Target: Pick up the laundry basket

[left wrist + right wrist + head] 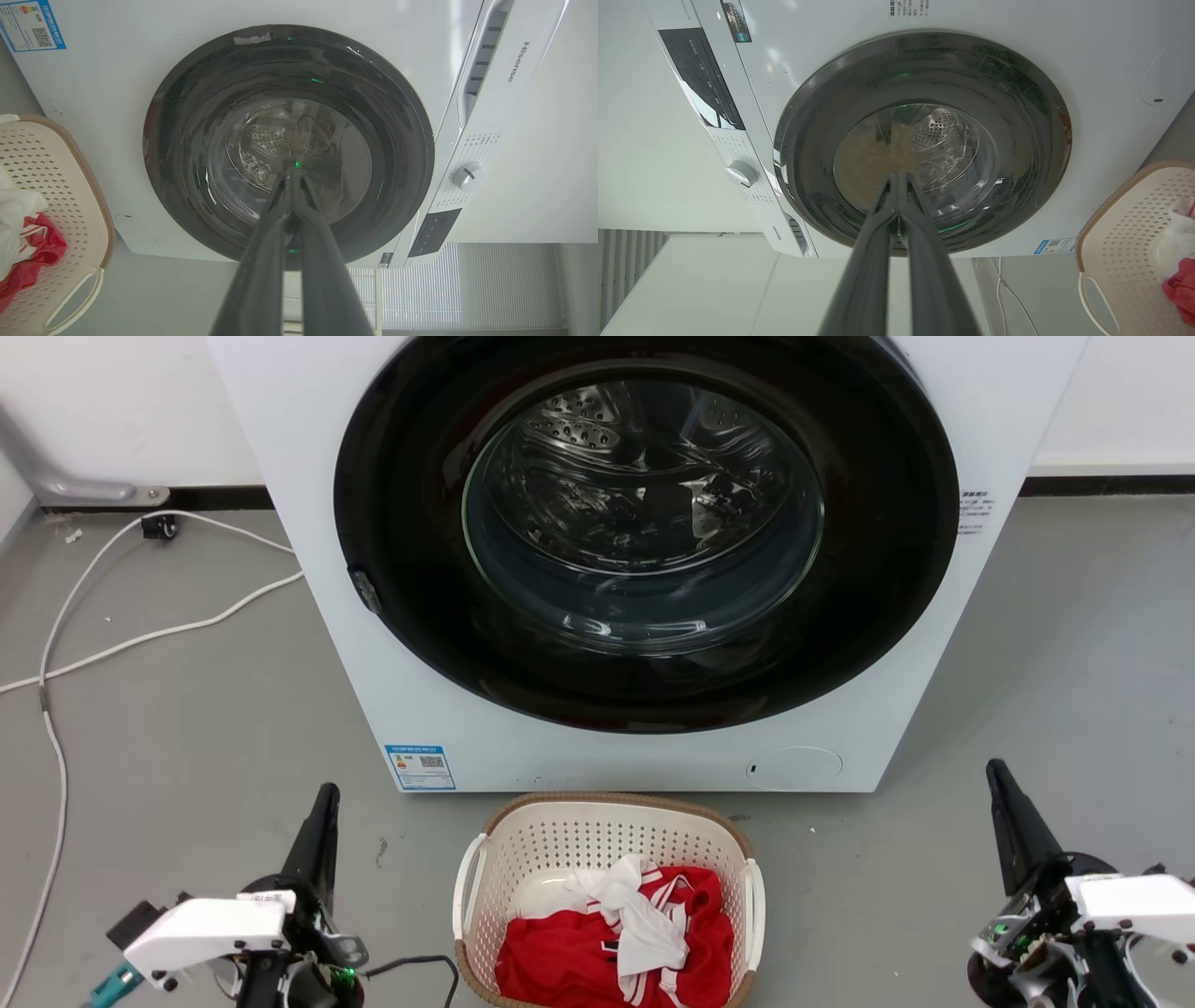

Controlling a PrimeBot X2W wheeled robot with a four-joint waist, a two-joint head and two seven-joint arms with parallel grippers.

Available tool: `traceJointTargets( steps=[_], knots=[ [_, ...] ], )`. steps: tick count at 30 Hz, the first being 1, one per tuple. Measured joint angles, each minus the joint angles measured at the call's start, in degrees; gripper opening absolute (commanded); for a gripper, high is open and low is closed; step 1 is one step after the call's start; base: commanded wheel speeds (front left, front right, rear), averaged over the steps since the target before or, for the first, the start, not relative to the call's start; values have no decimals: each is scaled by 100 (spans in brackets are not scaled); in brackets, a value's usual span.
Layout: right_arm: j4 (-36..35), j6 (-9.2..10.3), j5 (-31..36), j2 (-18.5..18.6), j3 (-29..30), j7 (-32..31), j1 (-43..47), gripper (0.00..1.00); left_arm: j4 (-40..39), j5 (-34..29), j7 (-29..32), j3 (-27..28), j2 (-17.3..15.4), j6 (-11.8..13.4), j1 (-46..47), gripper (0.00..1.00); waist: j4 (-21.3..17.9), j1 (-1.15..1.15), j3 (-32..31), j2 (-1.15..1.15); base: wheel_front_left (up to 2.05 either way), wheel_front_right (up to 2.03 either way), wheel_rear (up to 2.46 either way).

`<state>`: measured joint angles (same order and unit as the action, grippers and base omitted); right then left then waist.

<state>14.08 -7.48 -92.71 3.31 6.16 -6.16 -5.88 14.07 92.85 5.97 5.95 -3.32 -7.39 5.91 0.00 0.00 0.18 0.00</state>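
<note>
Now, left claw [326,793] pinched closed, empty, right claw [995,768] likewise, laundry basket [579,845] between them, untouched.

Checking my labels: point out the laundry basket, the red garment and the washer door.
laundry basket [597,835]: head view, perforated back wall.
red garment [560,961]: head view, its left part.
washer door [644,513]: head view, glass centre.

"Hisense" wordmark [518,61] on washing machine [327,60] top panel. Blue label [420,767] with QR code, front lower left: print too small. Sticker [974,511] right of door: unreadable.
</note>
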Motion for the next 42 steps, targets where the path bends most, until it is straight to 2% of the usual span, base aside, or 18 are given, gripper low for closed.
traceJointTargets(
  steps=[1,8,16,42],
  knots=[
    [14,-1,-1,-1,-2,1,9,100,16,3,-4,-2,2,0,-9,100,0,0,0,0,0,0,0],
    [125,0,3,-21,-79,107,206,100,182,-9,-113,-124,43,7,-180,100,1,0,2,0,0,0,0],
    [53,0,339,-21,-246,335,237,100,136,-404,-331,-280,45,7,-168,100,6,0,6,0,0,0,0],
    [-108,0,3112,-29,-343,921,269,100,-141,-2804,-917,-602,45,78,-88,100,23,0,-9,0,0,0,0]
  ],
)
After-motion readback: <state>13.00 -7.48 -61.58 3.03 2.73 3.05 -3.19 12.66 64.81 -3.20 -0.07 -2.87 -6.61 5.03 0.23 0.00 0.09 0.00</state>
